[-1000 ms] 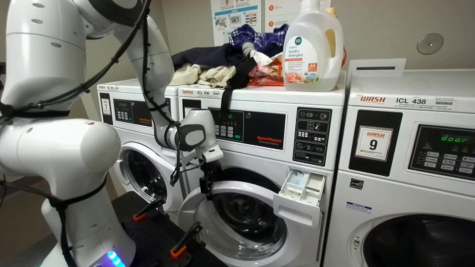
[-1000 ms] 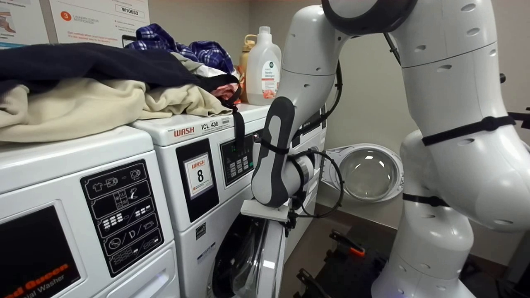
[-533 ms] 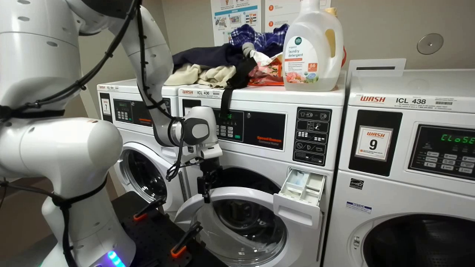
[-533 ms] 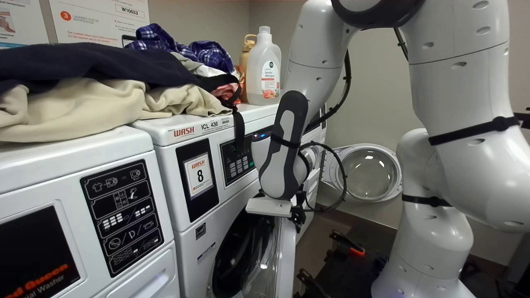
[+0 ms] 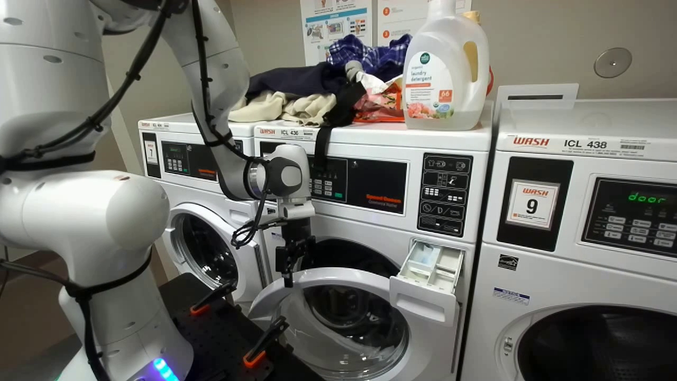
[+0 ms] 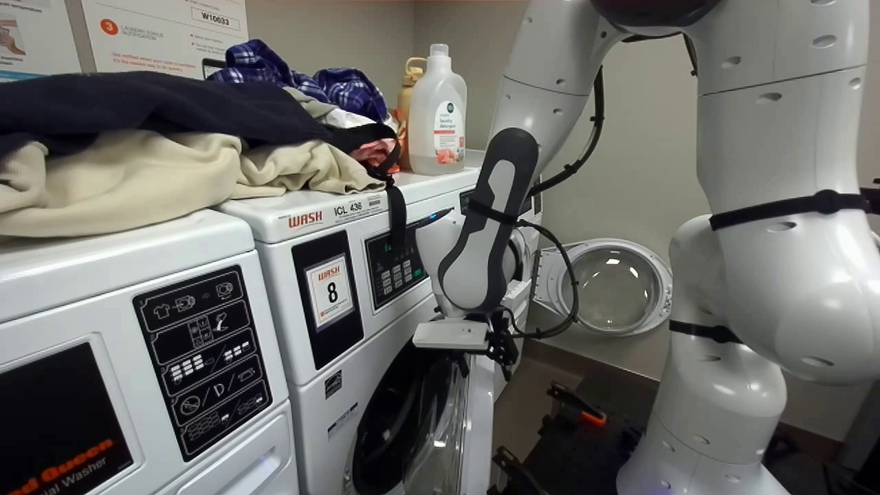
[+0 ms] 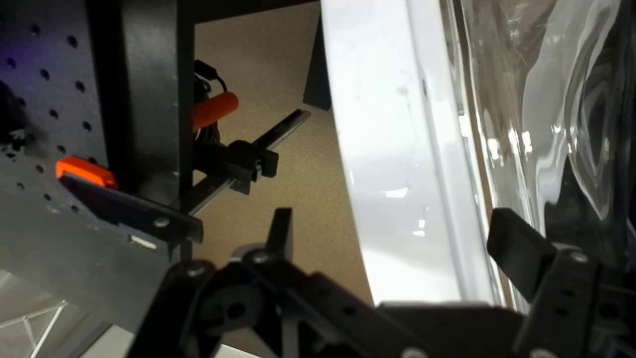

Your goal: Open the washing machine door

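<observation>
The washing machine door stands partly open on the middle white washer. Its wide light rim and glass show in an exterior view (image 5: 344, 276). Its edge shows side-on in an exterior view (image 6: 479, 433), and the rim (image 7: 392, 124) crosses the wrist view. My gripper (image 5: 289, 278) is at the upper free edge of the rim, pointing down. It also shows in an exterior view (image 6: 487, 370). In the wrist view my gripper (image 7: 390, 223) is open, with one finger on each side of the rim. A gap shows on the outer side; contact on the glass side cannot be told.
A pulled-out detergent drawer (image 5: 426, 296) juts out beside the door. Clothes (image 5: 296, 90) and a detergent bottle (image 5: 444, 69) stand on top. Washer 9's door (image 6: 610, 289) hangs open. Clamps (image 5: 264, 344) sit on the black base table (image 5: 211, 338).
The door swung a little further open between one second and half a second ago. Since then it has held still. My gripper moved outward with it, then rose slightly, fingers now seen spread.
</observation>
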Motion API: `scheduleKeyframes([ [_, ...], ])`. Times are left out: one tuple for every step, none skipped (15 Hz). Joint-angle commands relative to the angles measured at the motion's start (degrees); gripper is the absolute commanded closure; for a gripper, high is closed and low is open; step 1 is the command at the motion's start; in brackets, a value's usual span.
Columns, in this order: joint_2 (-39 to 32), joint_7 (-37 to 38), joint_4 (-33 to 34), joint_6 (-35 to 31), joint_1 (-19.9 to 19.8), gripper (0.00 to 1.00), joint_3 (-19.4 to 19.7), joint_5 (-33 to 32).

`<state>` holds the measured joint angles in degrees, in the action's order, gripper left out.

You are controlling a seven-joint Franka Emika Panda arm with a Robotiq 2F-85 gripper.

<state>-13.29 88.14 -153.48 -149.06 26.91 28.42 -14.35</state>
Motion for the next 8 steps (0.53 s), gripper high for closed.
scheduleKeyframes([
  [4.9,2.9,-0.7,3.9,-8.2,0.00,-7.5,-3.0],
  [5.8,3.3,-1.1,3.7,-10.0,0.00,-9.4,-3.3],
  [6.7,3.3,-1.5,3.3,-11.6,0.00,-11.1,-3.4],
  [7.9,3.1,-1.9,3.3,-13.0,0.00,-12.6,-3.4],
  [8.3,3.2,-2.3,2.5,-14.2,0.00,-13.9,-3.5],
  [9.3,3.1,-2.5,2.8,-15.2,0.00,-15.3,-3.3],
  [10.1,3.1,-2.9,2.8,-16.1,0.00,-16.6,-3.3],
  [11.0,3.1,-3.3,2.8,-16.9,0.00,-17.6,-3.3],
])
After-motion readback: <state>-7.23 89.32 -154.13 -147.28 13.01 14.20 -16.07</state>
